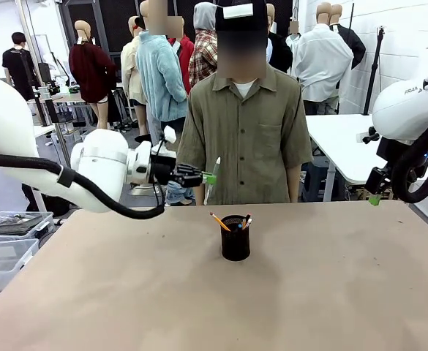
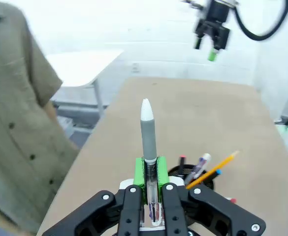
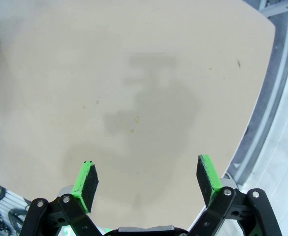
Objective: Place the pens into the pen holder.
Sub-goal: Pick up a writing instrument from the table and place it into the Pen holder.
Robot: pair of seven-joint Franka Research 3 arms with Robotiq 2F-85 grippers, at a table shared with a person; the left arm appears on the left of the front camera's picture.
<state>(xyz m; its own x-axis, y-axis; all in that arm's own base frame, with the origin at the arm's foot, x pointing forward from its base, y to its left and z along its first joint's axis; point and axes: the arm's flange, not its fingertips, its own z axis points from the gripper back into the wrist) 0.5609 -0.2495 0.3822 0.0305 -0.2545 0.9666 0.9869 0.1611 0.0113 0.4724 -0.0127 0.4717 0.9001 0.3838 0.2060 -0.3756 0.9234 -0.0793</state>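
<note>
My left gripper hovers above the table, left of and higher than the pen holder, a black mesh cup at the table's middle. It is shut on a grey pen with a white tip, which sticks out past the green pads in the left wrist view. An orange pencil and several other pens stand in the holder, and they show beside my fingers as the pencil and pens. My right gripper is open over bare table, high at the right.
A person in an olive shirt stands at the far edge, right behind the holder. Clear plastic bins sit off the table's left side. A white table stands behind at the right. The table's right edge runs near my right gripper.
</note>
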